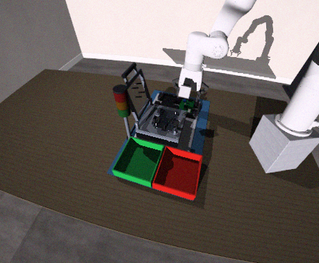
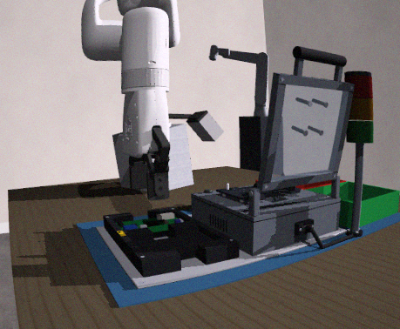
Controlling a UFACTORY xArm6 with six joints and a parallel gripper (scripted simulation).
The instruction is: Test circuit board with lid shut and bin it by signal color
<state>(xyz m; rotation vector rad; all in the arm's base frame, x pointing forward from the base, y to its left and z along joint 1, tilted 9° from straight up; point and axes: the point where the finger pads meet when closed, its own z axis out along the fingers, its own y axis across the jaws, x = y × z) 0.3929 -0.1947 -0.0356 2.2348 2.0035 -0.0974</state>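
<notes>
The green circuit board [image 2: 154,224] lies face up in the far pocket of the black tray [image 2: 167,244]; its white connector [image 2: 167,215] points toward the tester. The board also shows in the top view [image 1: 186,104]. My gripper [image 2: 156,189] is open and empty, pointing down, a short way above the board; in the top view the gripper [image 1: 189,95] stands over the tray. The tester [image 2: 267,213] stands with its lid [image 2: 304,130] raised upright, handle [image 2: 320,56] on top. Its plate [image 1: 165,122] with pins and posts is bare. The signal tower [image 2: 360,109] shows no lit color that I can tell.
The green bin [image 1: 138,161] and the red bin [image 1: 178,172] stand side by side at the near end of the blue mat [image 1: 199,132]. The arm's grey base block [image 1: 284,146] stands on the table to the right.
</notes>
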